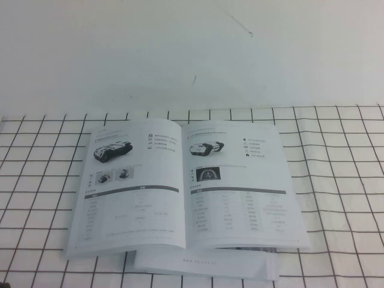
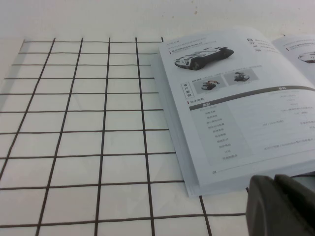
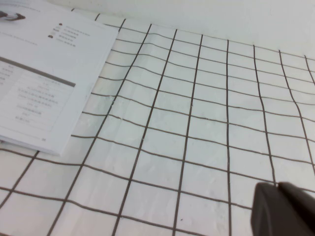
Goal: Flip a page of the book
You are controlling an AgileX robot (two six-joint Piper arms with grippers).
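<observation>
Lying open and flat on the gridded cloth, the book shows the page at its right; left gripper and right gripper sit off beside the book

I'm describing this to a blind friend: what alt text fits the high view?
An open book lies flat on a black-gridded white table, its right page showing a white-and-black vehicle, atop a plain white booklet. Neither the left gripper nor the right gripper appears here.
</observation>
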